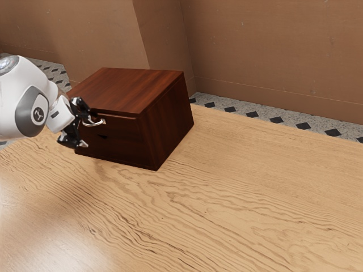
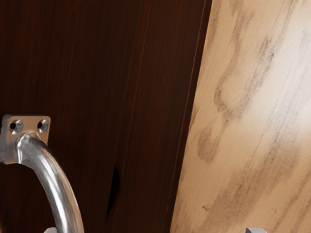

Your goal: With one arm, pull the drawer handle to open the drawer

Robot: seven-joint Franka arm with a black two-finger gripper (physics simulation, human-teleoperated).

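Plain brown walls are closing off the back of the scene, with a strip of speckled grey floor with black diamond tiles running along their foot. A broad light wood-grain table is carrying a dark reddish-brown wooden cabinet toward the exterior view's left. The white robot arm is reaching in from that side, and its black two-finger gripper is sitting right at the cabinet's front, at the curved silver metal drawer handle. The jaws are standing spread apart, one above and one below the handle, with the bar lying between them. In the wrist view the handle is arching out of its square screwed mounting plate on the dark drawer front. The drawer is seemingly sitting flush with the cabinet, though the angle leaves that uncertain.
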